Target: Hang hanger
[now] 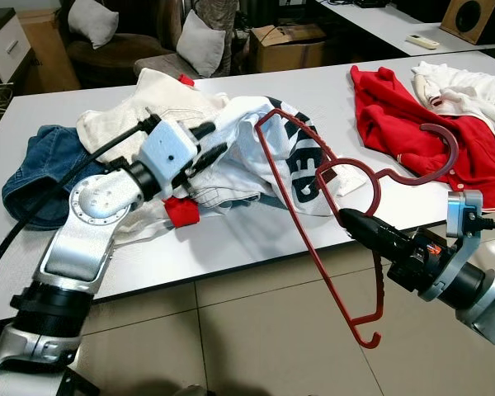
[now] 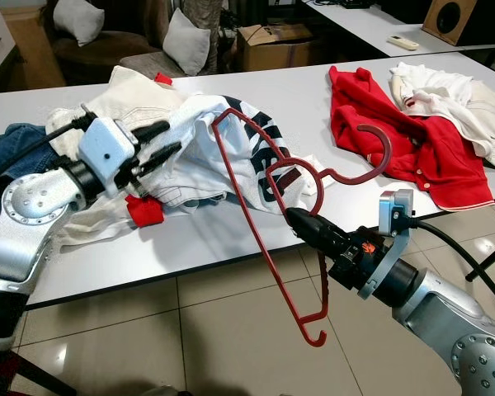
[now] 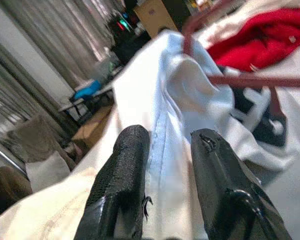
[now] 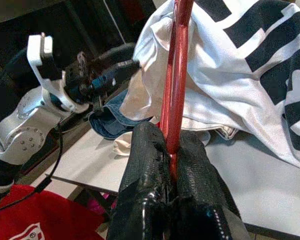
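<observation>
Right claw (image 2: 295, 216) clamping red hanger (image 2: 256, 206), left claw (image 1: 217, 140) open at white shirt (image 1: 239, 148)

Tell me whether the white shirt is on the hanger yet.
Not yet. One end of the red hanger is in front of the white shirt; the other end hangs bare off the table edge, held by the right gripper.
</observation>
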Robot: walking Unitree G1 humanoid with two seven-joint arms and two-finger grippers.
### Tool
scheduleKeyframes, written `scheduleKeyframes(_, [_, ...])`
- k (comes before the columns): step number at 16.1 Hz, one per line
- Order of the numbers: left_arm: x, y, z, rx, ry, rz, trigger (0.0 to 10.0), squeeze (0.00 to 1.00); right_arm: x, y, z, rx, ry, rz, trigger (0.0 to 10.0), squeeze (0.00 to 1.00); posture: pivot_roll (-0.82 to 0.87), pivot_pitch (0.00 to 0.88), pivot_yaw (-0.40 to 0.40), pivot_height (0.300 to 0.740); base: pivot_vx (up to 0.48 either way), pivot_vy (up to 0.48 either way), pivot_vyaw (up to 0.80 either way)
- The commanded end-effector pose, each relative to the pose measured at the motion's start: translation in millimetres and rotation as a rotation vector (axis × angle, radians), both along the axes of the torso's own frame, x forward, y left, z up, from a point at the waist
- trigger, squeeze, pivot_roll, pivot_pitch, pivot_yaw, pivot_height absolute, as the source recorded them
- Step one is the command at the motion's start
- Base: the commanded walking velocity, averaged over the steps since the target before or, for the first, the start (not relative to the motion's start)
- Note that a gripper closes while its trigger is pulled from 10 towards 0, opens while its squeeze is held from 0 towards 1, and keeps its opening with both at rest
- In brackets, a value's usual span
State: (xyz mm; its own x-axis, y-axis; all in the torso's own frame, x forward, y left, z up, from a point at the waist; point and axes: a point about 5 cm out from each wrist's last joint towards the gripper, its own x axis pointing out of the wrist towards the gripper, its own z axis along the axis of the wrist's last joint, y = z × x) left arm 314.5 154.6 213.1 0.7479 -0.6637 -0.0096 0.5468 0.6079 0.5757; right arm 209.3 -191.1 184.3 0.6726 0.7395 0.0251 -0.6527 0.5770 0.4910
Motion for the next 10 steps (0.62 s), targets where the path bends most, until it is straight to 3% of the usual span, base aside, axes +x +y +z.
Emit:
scheduleKeyframes(1, [2.3, 4.1, -9.2, 0.061, 0.018, 0.036, 10.0, 0.0, -0.2, 0.4, 5.7, 0.006, -0.032, 0.012, 10.0, 0.0, -0.21, 0.0, 0.009, 0.74, 0.0, 0.0, 0.0])
scheduleKeyframes(9, [13.7, 23.2, -9.1, 0.134, -0.018, 0.182, 10.0, 0.0, -0.5, 1.7, 5.4, 0.012, -0.035, 0.011, 10.0, 0.0, -0.21, 0.0, 0.011, 0.74, 0.0, 0.0, 0.0])
scheduleKeyframes(10, [14.4, 22.4, -9.3, 0.13, -0.016, 0.182, 8.8, 0.0, -0.4, 1.9, 5.5, 0.013, -0.035, 0.012, 10.0, 0.0, -0.21, 0.0, 0.011, 0.74, 0.0, 0.0, 0.0])
